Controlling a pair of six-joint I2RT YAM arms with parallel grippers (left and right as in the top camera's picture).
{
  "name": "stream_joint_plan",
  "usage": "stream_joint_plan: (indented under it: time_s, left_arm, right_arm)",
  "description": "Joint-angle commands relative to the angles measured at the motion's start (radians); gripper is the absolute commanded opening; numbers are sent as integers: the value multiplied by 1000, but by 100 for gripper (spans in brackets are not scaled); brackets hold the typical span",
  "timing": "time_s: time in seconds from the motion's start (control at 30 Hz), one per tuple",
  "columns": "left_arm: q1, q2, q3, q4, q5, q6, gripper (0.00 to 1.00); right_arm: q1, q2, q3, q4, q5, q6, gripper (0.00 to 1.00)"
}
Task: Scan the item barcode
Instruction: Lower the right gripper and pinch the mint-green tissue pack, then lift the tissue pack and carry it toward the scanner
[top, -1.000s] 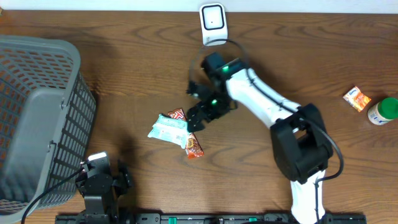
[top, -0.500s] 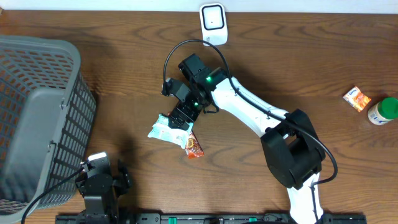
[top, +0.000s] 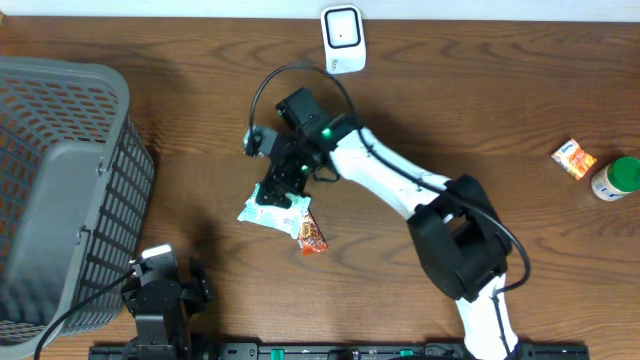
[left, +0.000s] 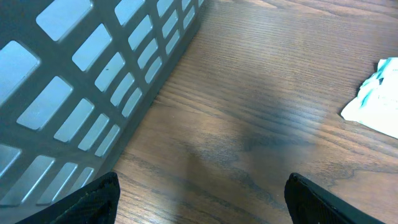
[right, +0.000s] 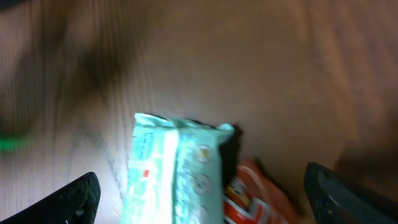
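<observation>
Right hand (top: 277, 190) is spread wide and empty, poised over the mint-green and white flat plastic packet (top: 270, 209), which lies on the brown wooden counter (top: 480, 90) left of centre. A red-orange foil snack packet (top: 312, 236) touches its lower right edge and seems partly tucked under it. Main risk: the fingers closing on both packets, or on the red one alone. The flat film gives little to pinch, so it could skate across the wood or crumple. The wrist view is blurred, so I cannot tell the height above the packet (right: 174, 168). If lifted with the code facing away, the small white scanner box (top: 342, 38) at the far edge may read nothing. Left hand (top: 165, 290) rests open and idle by the grey plastic mesh basket (top: 60, 190).
</observation>
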Motion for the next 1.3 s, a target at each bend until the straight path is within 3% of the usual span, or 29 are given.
stream_joint_plan:
  time_s: [0.0,0.37,0.53,0.6,0.77,0.8,1.0,1.27]
  left_arm:
    - [-3,-2,-3,-41,-10,-8,85]
    - [-3,-2,-3,-41,-10,-8,85]
    - [-3,-2,-3,-41,-10,-9,85]
    - [-3,-2,-3,-41,-10,-9,85]
    - [-3,-2,-3,-41,-10,-9,85]
    - [-3,-2,-3,-41,-10,-8,85]
    - [-3,-2,-3,-41,-10,-8,85]
    - [-3,-2,-3,-41,-10,-8,85]
  right_arm:
    - [44,40,19,8,-21,-35,99]
    - [64,90,19,-21,46,-27,99]
    - [70,107,19,-52,47,-27,54]
    - [71,107,19,-56,46,-27,45]
    - [70,106,19,-65,34,-19,5]
    - [69,106,19,-65,34,-10,1]
    - [57,79,79,-137,29,55,1]
    - [3,26,324,-481,-83,188,1]
